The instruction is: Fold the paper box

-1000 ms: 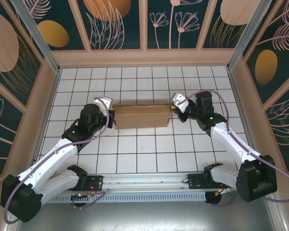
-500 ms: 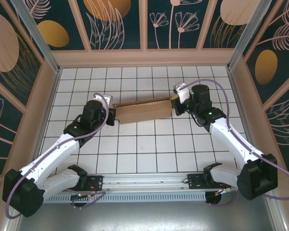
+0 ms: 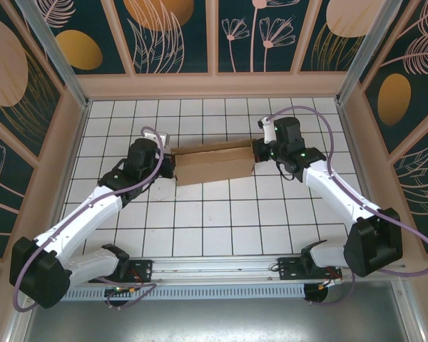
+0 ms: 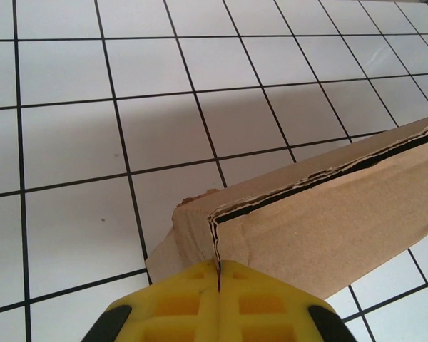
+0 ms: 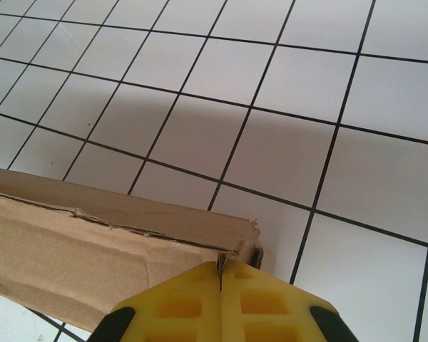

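Over the last second both arms have carried the paper box (image 3: 214, 164) slightly away from the table's (image 3: 214, 235) near edge and skewed it, right end farther back, which suggests repositioning rather than fresh creasing. It lies mid-table between the left gripper (image 3: 167, 159) and the right gripper (image 3: 260, 151), each pinched tight on an end wall.

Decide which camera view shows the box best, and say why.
The top external view: the box lies whole there, held between the left gripper and right gripper. The left wrist view catches its left end close up, the right wrist view its right end.
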Robot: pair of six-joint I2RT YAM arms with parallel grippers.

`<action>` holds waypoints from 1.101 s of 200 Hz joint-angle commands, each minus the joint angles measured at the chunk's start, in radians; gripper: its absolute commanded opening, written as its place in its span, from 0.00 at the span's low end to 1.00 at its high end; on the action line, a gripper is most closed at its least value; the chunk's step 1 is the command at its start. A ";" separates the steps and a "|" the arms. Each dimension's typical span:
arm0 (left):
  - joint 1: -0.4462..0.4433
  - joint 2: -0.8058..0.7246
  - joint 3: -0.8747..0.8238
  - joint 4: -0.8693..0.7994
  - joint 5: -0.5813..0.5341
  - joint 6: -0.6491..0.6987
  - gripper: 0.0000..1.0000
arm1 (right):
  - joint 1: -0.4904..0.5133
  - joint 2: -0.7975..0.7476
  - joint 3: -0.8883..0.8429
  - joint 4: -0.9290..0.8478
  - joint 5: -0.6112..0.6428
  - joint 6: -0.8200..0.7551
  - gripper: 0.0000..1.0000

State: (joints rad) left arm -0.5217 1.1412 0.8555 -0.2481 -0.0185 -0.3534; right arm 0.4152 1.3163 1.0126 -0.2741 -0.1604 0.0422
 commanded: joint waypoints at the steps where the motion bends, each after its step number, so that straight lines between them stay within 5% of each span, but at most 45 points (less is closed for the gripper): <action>1: -0.008 0.026 0.048 -0.005 0.078 -0.016 0.00 | 0.023 0.001 -0.014 -0.034 -0.001 0.003 0.00; 159: 0.019 0.095 0.196 -0.107 0.147 -0.050 0.00 | 0.050 0.050 0.022 -0.066 0.034 -0.034 0.00; 220: 0.045 0.107 0.238 -0.163 0.268 -0.084 0.00 | 0.057 0.052 0.069 -0.108 0.039 -0.038 0.00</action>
State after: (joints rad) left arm -0.4774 1.2381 1.0592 -0.4084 0.1123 -0.4129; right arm 0.4301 1.3510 1.0466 -0.3119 -0.0673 0.0135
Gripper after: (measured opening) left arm 0.051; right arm 0.050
